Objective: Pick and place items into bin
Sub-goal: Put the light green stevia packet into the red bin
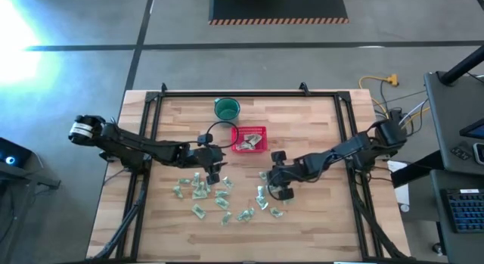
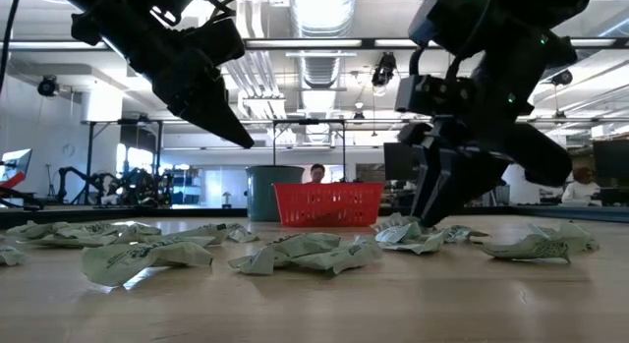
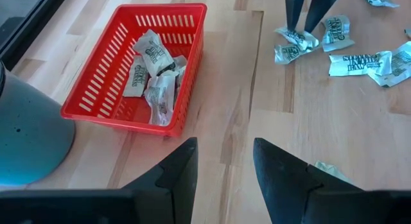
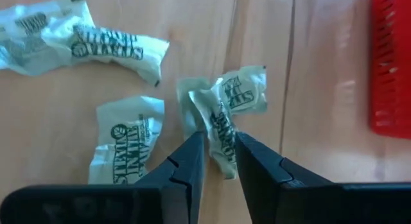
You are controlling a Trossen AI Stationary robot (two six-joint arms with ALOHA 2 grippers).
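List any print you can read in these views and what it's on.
"STEVIA IN THE": dark print on the packet beside the right hand, only partly legible.
Print on the other packets by that hand: blurred, looks the same.
Packets in the red basket: printed, too small to read.
Keyboard beside the table: unreadable.

I count one red basket (image 1: 249,138) with three wrapped packets (image 3: 153,76) inside it. Beside the basket stands one green cup (image 1: 226,108). In front of the basket I see roughly eighteen loose packets (image 1: 223,200) scattered on the table (image 1: 318,120).
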